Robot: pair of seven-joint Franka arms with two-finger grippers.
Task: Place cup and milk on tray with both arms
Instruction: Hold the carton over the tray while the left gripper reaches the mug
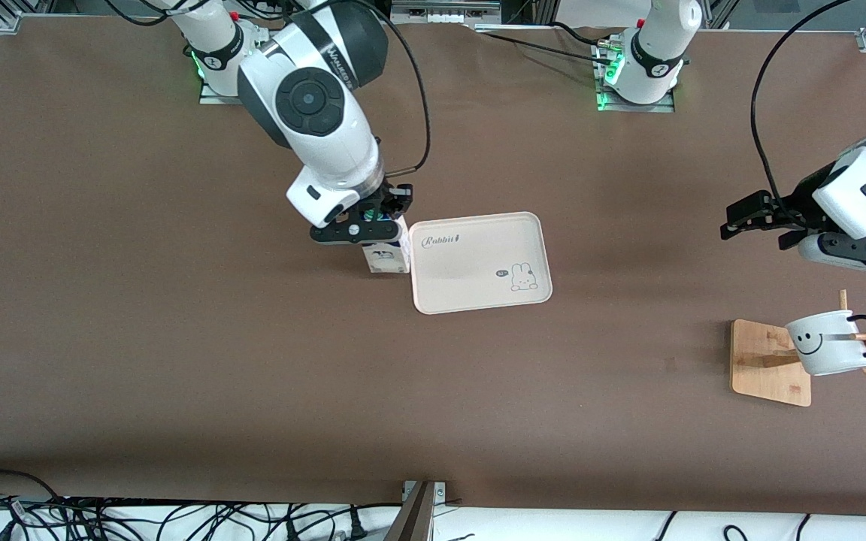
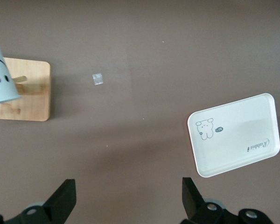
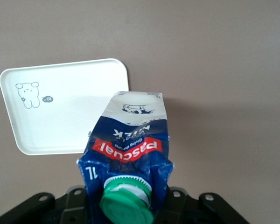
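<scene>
My right gripper [image 1: 374, 225] is pinching the top of the small dark blue and white gable-top milk carton with a round green screw cap [image 1: 386, 258]. In the right wrist view the carton [image 3: 128, 154] hangs straight under my fingers, with the green cap closest to the camera. Its bottom is clear above the brown table [image 1: 140, 338].

Just beside the carton, at three o'clock from it in the front view, lies the cream-beige rectangular tray with rounded corners and a small bunny drawing [image 1: 470, 289]. The carton is at the tray's edge, not yet inside it. The tray holds nothing now.

My left gripper [image 1: 752, 218] hovers over the table with its fingers [image 2: 63, 198] spread wide and nothing between them. At about five o'clock from it, the white ceramic mug with a black smiley face and a black handle [image 1: 828, 344] hangs on a peg of the wooden stand with a square base [image 1: 767, 364], well apart from the tray.

I judge the task is at an early stage: the milk is gripped but not placed, and the mug is untouched. Both things must still go onto the tray.
</scene>
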